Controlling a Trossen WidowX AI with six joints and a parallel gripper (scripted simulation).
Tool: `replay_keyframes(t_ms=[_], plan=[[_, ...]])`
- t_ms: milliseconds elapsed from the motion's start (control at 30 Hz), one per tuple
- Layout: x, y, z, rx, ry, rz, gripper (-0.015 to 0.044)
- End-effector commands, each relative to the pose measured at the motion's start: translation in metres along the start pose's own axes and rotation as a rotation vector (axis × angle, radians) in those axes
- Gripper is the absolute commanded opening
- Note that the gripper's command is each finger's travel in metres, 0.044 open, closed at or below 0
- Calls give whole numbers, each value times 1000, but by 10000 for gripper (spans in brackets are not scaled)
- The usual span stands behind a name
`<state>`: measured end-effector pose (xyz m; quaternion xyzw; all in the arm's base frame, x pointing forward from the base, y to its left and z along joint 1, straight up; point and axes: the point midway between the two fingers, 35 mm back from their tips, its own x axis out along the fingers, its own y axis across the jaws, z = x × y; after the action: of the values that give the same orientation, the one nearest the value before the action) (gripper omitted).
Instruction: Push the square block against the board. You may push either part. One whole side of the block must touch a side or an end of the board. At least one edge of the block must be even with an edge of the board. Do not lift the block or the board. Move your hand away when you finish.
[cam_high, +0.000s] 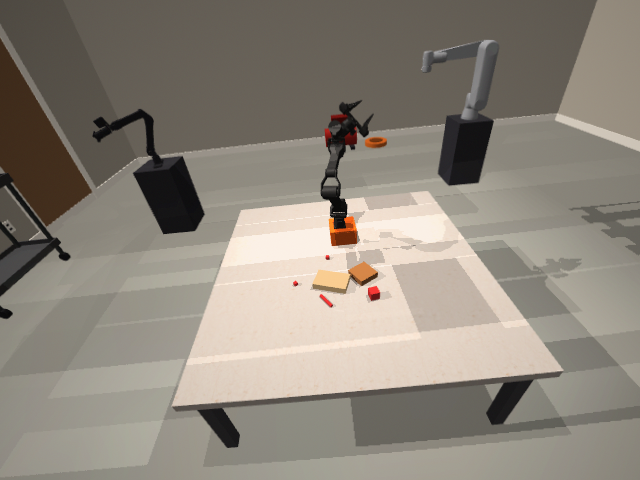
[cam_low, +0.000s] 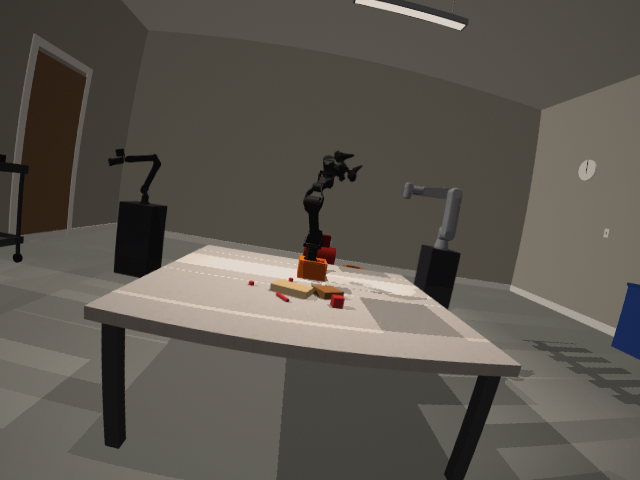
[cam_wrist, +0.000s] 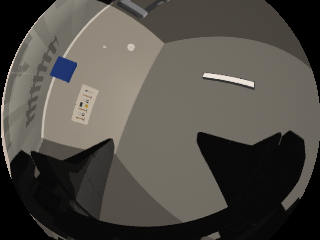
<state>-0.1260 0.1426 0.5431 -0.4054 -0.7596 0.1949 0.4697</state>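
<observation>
A light tan board (cam_high: 331, 280) (cam_low: 292, 287) lies flat on the table (cam_high: 310, 361) (cam_low: 206, 310). A darker brown square block (cam_high: 362, 272) (cam_low: 326, 290) lies just right of it, turned at an angle, with a corner near the board's right end. My gripper (cam_high: 361, 113) (cam_low: 349, 163) (cam_wrist: 155, 140) is open and empty, raised high above the arm's orange base (cam_high: 343, 232) (cam_low: 311, 268) at the back of the table. It points up and away from the table. The wrist view shows my gripper fingers and the room beyond, not the table.
A red cube (cam_high: 373, 292) (cam_low: 337, 301) sits in front of the block. A red stick (cam_high: 325, 300) (cam_low: 282, 297) and two tiny red bits (cam_high: 295, 283) (cam_high: 327, 256) lie near the board. Two other arms on black pedestals (cam_high: 168, 193) (cam_high: 465, 147) stand off the table.
</observation>
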Motion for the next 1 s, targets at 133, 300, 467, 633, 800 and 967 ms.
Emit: replay_keyframes(t_ms=[133, 300, 467, 633, 800, 967], plan=[[4, 2, 3, -21, 4, 11, 269], [18, 12, 12, -88, 15, 54, 137], [34, 25, 20, -149, 20, 99, 6], [50, 42, 27, -204, 22, 149, 0], [67, 62, 31, -253, 22, 205, 0], [82, 85, 33, -296, 22, 269, 0]])
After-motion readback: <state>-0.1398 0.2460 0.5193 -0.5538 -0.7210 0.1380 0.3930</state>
